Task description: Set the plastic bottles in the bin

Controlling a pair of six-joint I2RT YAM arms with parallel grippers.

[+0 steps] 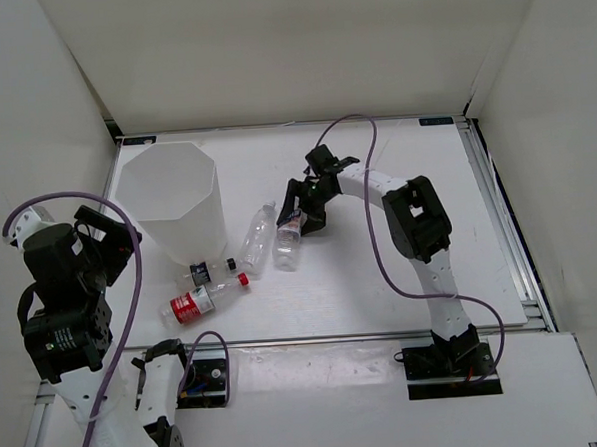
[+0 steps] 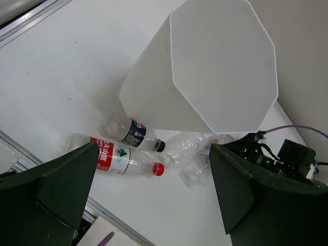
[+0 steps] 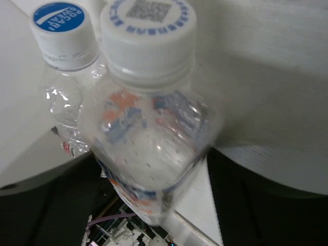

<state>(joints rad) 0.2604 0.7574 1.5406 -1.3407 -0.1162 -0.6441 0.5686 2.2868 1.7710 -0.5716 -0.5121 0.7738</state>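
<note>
The right gripper (image 1: 303, 218) is set low over the centre of the table (image 1: 402, 278), its fingers placed either side of the blue/white-labelled bottle (image 1: 290, 244) so that the body can be pinched across its width. In the right wrist view the bottle fills the gap between the dark fingers, but whether the pads are pressed against it cannot be told. The left gripper (image 2: 154, 152) is held high at the left of the overhead frame, jaws fully apart and empty, apparently kept out of the way and looking down on the work.

All four bottles lie on their sides on the table, none yet in the bin (image 1: 194, 229), which stands upright at upper left. The plain clear bottle (image 1: 258, 238) lies just beside the one being taken. The dark-capped bottle (image 1: 207, 272) lies against the foot of the bin, and the red-labelled bottle (image 1: 198, 304) is just below it.

The bottles are thin, clear, dented plastic with ribbed screw caps, likely to give under pressure. The bin is smooth, white and translucent, with an octagonal rim and walls tapering downward. The table is matte white.
</note>
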